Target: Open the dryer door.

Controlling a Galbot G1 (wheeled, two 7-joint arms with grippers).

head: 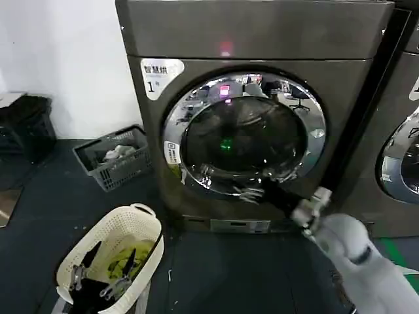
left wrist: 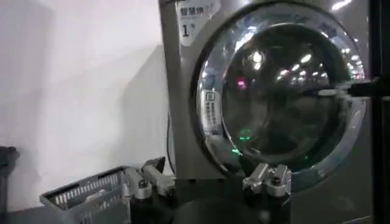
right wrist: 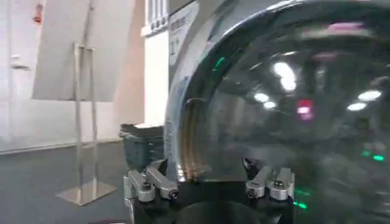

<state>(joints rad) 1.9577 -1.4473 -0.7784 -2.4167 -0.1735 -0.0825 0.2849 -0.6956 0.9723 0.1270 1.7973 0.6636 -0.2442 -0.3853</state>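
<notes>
Dryer door (head: 245, 134) shut, right gripper (head: 252, 193) at chrome ring.

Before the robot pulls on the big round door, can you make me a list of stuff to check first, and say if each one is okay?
1. Dryer door shut against the dryer: ok, it looks closed, so there is something to open.
2. Right gripper at the door's lower chrome ring: ok.
3. Right gripper's hold on the door edge: cannot tell.
4. Left gripper away from the door: ok, it is held back, fingers open.
5. White basket out of the door's swing: cannot tell.
6. Grey crate out of the way: ok, it sits off by the wall.
</notes>
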